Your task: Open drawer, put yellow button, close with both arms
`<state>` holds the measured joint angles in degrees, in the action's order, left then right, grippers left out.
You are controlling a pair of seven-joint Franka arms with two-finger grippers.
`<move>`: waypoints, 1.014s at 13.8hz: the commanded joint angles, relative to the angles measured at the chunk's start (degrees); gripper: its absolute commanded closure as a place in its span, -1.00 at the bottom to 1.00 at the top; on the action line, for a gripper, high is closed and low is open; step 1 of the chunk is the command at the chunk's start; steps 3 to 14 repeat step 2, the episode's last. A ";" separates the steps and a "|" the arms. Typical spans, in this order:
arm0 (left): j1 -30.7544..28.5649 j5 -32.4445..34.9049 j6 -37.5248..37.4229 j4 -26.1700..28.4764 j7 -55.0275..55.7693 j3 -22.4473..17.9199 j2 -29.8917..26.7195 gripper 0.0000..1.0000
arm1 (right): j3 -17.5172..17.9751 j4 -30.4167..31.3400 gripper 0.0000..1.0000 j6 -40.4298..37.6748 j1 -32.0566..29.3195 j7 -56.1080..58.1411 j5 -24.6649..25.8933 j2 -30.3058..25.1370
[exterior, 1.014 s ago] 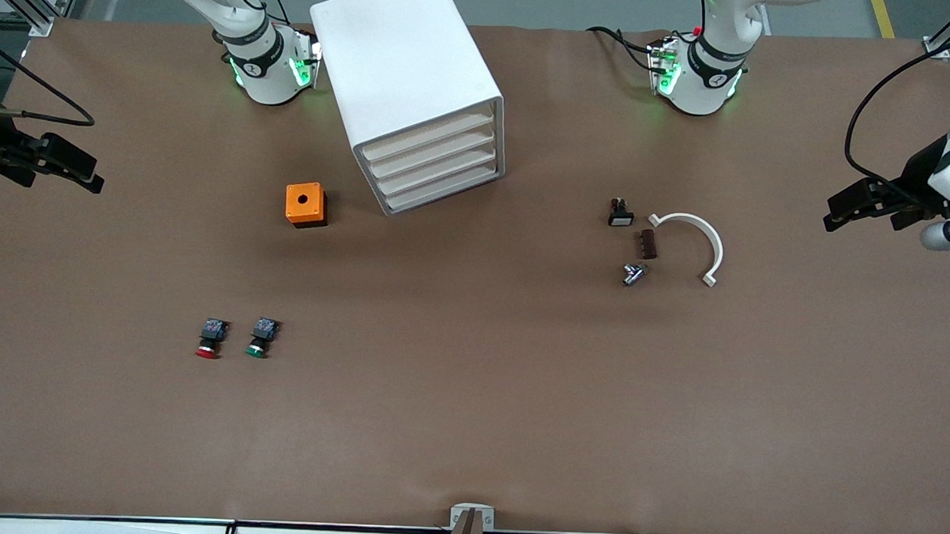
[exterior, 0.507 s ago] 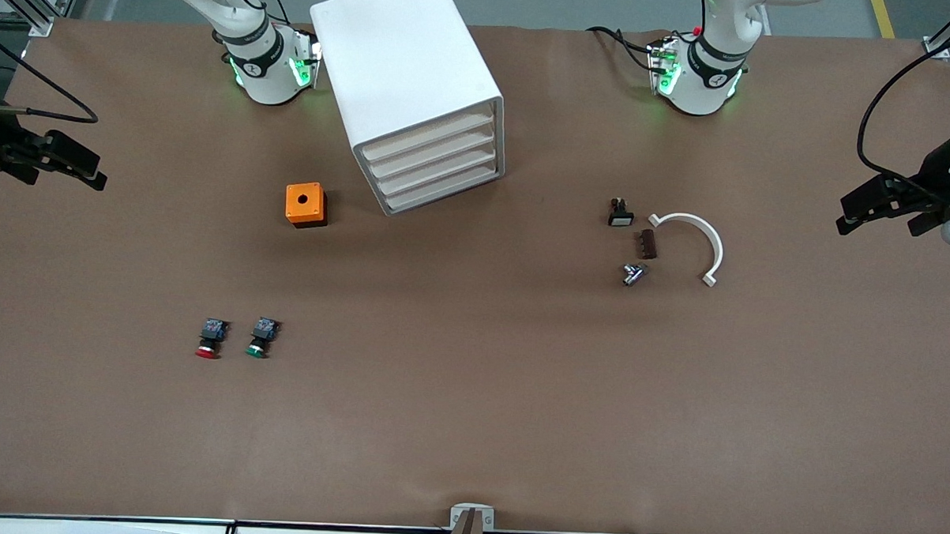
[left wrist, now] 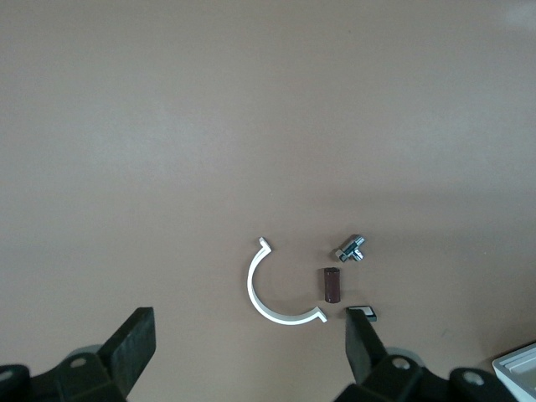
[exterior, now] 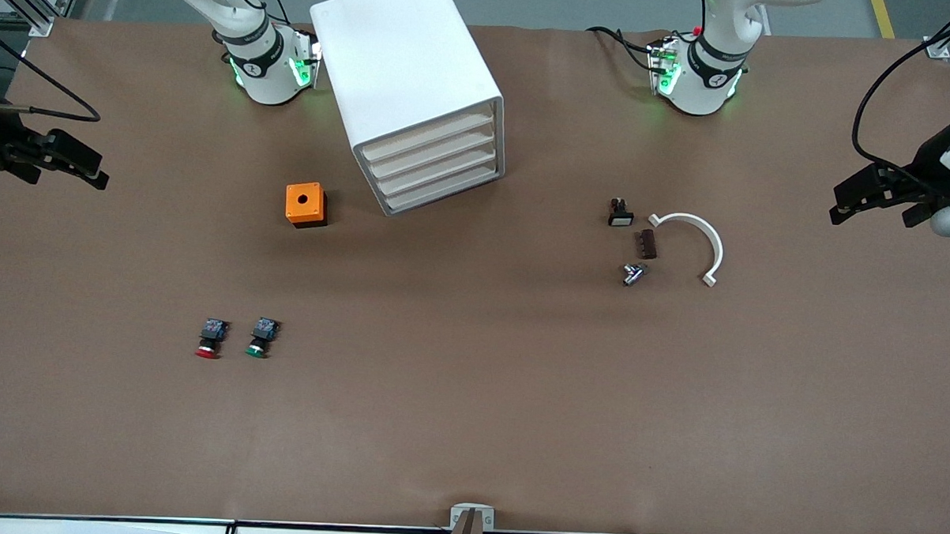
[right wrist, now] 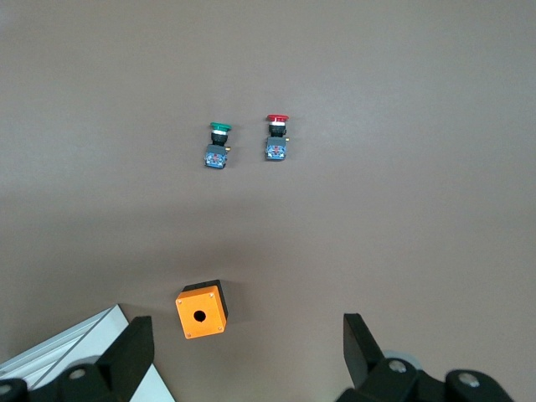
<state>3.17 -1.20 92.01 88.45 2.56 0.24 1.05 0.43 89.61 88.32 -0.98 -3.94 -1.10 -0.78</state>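
The white cabinet (exterior: 407, 67) stands between the arm bases. Its four beige-fronted drawers (exterior: 431, 159) are all shut. A corner of it shows in the left wrist view (left wrist: 519, 368) and in the right wrist view (right wrist: 75, 352). The yellow button shows in the front view and in the right wrist view. My left gripper (exterior: 844, 205) hangs open and empty over the left arm's end of the table (left wrist: 249, 331). My right gripper (exterior: 91, 171) hangs open and empty over the right arm's end (right wrist: 247, 335).
The yellow button, an orange box (exterior: 305, 204) with a round hole, sits beside the cabinet. A red button (exterior: 208, 341) and a green button (exterior: 259, 338) lie nearer the camera. A white arc (exterior: 701, 239), a brown piece (exterior: 647, 244) and a metal part (exterior: 633, 273) lie toward the left arm's end.
Both grippers have shifted slightly over the table's ends. Nothing on the table has moved.
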 commanded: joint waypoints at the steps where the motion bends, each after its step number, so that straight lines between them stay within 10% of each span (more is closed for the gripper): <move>1: -0.09 0.67 -1.22 -1.53 -0.19 0.20 0.71 -0.99 | 0.18 1.79 -1.00 0.89 -0.16 0.60 -0.57 -1.77; 14: -0.09 0.67 -1.22 -1.53 -0.10 0.20 0.71 -0.99 | 0.18 1.79 -1.00 0.89 -0.16 0.60 -0.57 -1.68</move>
